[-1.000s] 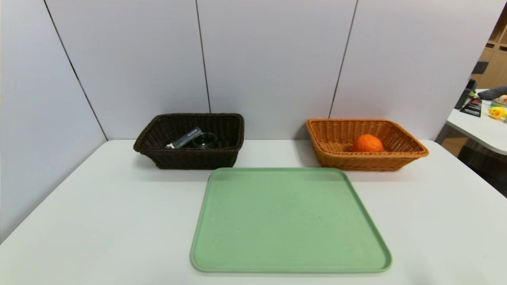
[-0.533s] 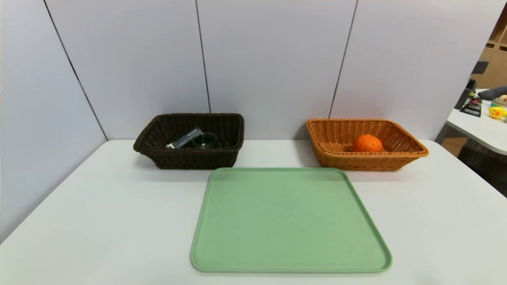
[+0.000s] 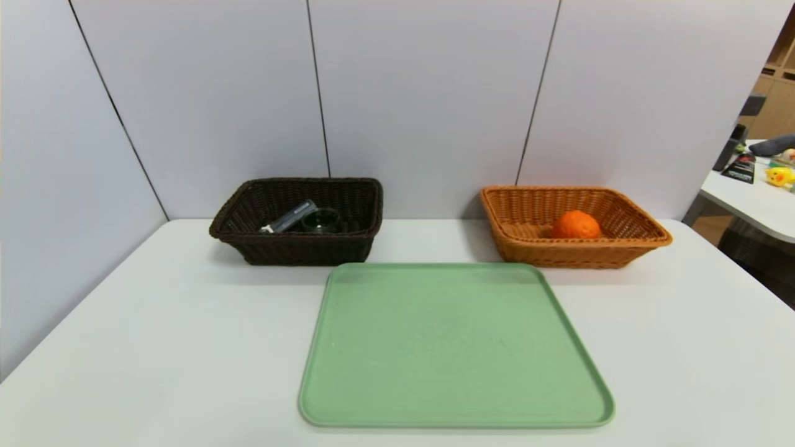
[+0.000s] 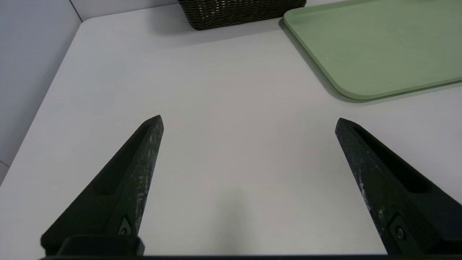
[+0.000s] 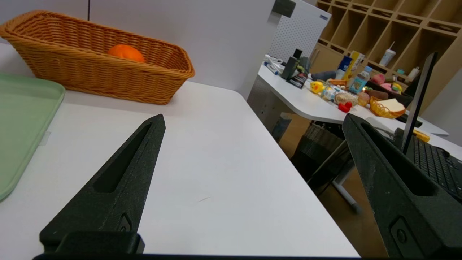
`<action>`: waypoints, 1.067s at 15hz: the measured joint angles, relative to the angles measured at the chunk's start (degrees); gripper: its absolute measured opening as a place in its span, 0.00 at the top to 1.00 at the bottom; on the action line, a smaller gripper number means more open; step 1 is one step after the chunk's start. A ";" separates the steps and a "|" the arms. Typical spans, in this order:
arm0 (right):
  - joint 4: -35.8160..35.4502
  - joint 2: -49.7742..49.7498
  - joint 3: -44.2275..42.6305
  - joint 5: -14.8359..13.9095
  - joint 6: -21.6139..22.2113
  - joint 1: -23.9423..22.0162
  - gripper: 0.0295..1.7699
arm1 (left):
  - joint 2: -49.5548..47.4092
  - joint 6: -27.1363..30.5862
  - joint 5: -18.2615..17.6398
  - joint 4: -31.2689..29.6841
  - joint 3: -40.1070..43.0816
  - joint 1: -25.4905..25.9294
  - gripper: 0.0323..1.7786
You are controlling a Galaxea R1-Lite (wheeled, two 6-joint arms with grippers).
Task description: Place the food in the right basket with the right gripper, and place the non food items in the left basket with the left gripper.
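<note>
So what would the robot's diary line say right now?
orange fruit: in tan basket | glass dish: in dark basket | left gripper, right gripper: jaws open

Pale wall panels (image 3: 428, 93), wooden shelving (image 5: 382, 32).

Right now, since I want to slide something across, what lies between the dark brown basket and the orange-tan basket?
Bare white tabletop separates the dark brown basket and orange-tan basket, head view.

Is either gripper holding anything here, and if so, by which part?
Nothing is held: the left gripper and the right gripper both stand open over the table, with nothing between their fingers.
</note>
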 joint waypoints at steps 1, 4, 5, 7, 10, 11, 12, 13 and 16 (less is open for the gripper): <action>1.43 -1.18 0.06 1.13 -0.04 0.07 0.04 | -0.96 -0.01 1.08 -0.74 0.63 -0.07 0.05; 7.86 -5.81 0.15 5.96 0.13 0.21 0.04 | -3.67 0.38 3.93 -1.07 2.23 -0.22 0.05; 9.95 -6.84 0.17 7.19 1.27 0.21 0.04 | -4.19 0.38 5.41 -1.15 2.45 -0.27 0.05; 11.74 -8.07 0.26 10.31 4.01 0.23 0.04 | -4.85 0.49 9.55 -1.18 3.56 -0.27 0.05; 15.36 -8.77 0.04 14.84 6.23 0.26 0.04 | -5.22 0.49 14.96 -1.26 5.60 -0.29 0.05; 16.31 -8.87 0.11 15.76 6.33 0.26 0.04 | -5.27 0.57 15.96 -1.56 6.51 -0.38 0.05; 17.73 -8.92 0.09 16.01 6.34 0.28 0.04 | -5.27 0.60 16.48 -2.41 7.39 -0.44 0.05; 18.03 -8.95 -0.05 16.60 6.30 0.28 0.04 | -5.27 0.60 16.55 -3.80 8.41 -0.51 0.05; 18.55 -9.00 -0.27 19.07 6.41 0.28 0.04 | -5.27 0.55 15.35 -4.60 9.42 -0.54 0.05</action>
